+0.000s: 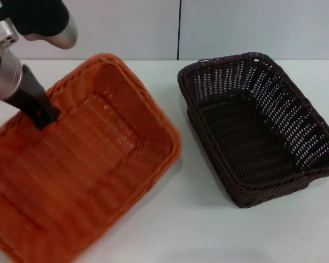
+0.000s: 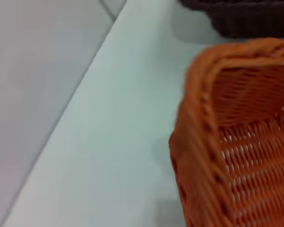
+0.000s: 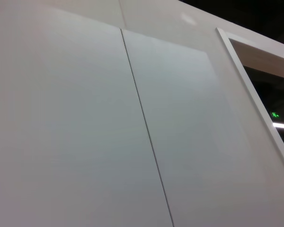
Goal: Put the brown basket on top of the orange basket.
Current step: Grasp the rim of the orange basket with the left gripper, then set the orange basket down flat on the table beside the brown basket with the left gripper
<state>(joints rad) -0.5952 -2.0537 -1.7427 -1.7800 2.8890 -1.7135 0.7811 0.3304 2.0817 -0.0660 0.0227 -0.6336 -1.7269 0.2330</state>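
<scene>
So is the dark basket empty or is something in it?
Empty. The head view shows only bare weave inside the brown basket, resting alone on the table.

Head view overlooks both baskets, left wrist close on orange basket (image 2: 236, 142)

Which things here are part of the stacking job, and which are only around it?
Part of the job:
- brown basket, standing on the table
- orange basket, beside it, apart
- left gripper, at the orange basket's rim

Only around:
- white table
- grey wall panels
</scene>
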